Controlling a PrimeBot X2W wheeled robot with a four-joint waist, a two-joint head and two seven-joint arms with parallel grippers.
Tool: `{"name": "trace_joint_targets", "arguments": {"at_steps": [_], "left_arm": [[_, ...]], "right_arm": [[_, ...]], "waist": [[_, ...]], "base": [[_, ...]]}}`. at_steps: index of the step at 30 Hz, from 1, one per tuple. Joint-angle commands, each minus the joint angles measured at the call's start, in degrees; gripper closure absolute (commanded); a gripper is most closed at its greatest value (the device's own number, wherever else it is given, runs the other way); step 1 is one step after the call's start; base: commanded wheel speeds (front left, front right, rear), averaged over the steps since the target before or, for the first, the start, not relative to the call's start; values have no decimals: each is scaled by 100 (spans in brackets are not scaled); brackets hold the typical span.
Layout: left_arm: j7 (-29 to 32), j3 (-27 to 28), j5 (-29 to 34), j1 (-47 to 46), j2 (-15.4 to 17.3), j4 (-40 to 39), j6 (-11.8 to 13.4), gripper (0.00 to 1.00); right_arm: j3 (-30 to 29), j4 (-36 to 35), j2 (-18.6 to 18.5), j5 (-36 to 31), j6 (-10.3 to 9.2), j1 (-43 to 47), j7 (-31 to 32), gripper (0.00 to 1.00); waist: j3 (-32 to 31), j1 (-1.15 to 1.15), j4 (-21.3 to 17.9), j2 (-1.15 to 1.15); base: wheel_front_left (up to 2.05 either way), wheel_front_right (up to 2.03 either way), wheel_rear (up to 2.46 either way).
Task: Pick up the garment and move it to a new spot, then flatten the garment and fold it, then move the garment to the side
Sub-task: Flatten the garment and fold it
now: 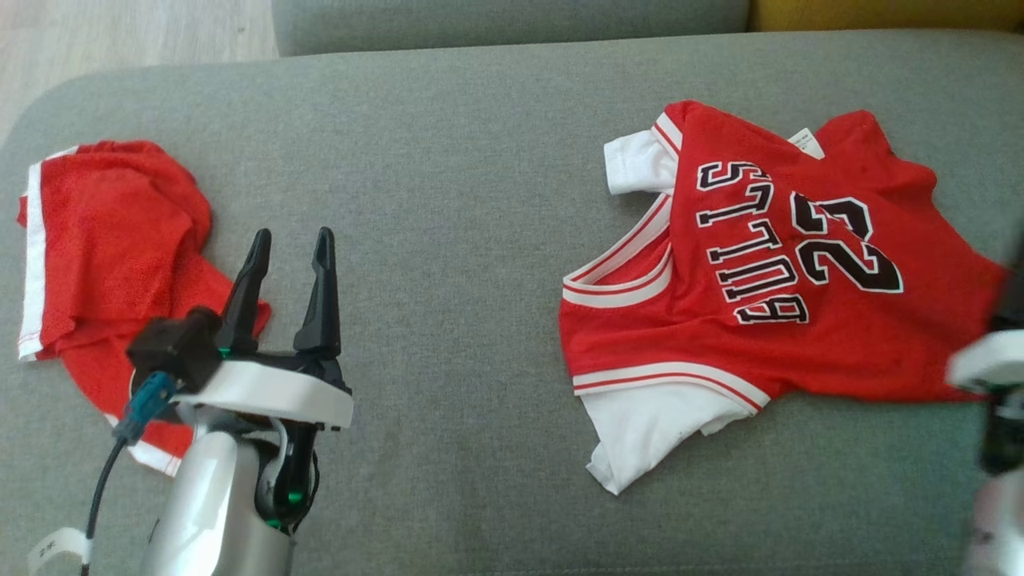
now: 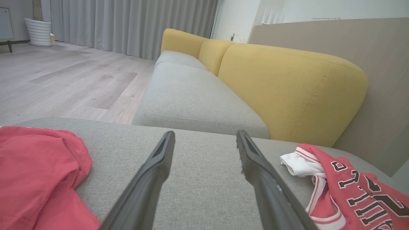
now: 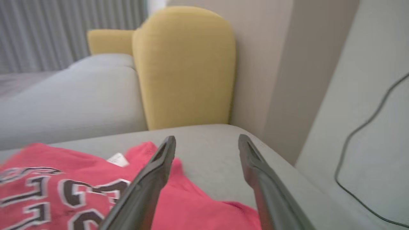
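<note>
The garment is a red basketball jersey [image 1: 640,336] with white trim, black lettering and a white tee inside it. It lies spread and a little rumpled on the right half of the grey cushion [image 1: 464,264]. My right gripper [image 3: 206,139] stands open over the jersey's [image 3: 48,166] right edge with nothing between its fingers. In the head view its blurred wrist [image 1: 992,364] shows at the right border. My left gripper [image 1: 292,236] is open and empty left of centre, well apart from the jersey [image 2: 351,185].
Crumpled red shorts [image 1: 104,232] with white side stripes lie at the cushion's left end, right beside my left gripper [image 2: 206,134]. A grey sofa seat [image 2: 191,95] with yellow backrests [image 2: 287,89] stands beyond the cushion. Wooden floor [image 2: 64,76] lies to the left.
</note>
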Motion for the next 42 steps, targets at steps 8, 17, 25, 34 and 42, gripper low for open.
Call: {"name": "trace_joint_targets", "arguments": {"at_steps": [8,17,25,34,42], "left_arm": [[-30,-10,-253,-62,68,-239,84,0],[-30,-295,-293,-90,68,-168,75,0],[279,-1451,-429,-718,68,566,-207,0],[1273,-2878,-746,-1929,326,1675,-250,0],[1475,-3066,-670,-2443,280,2491,-206,0]], "right_arm": [[1693,-275,-55,1280,-5,707,-549,0],[2004,-376,-55,1464,-5,820,-652,0],[2083,-501,-55,1542,-5,658,-673,0],[2185,-477,-55,1679,-5,431,-755,0],[2244,-459,-55,1759,-5,320,-789,0]], "waist": [[-159,0,-26,0],[-90,0,-125,0],[211,0,-412,0],[666,0,-836,0],[865,0,-1017,0]], "base": [[0,0,0],[0,0,0],[0,0,0],[0,0,0],[0,0,0]]}}
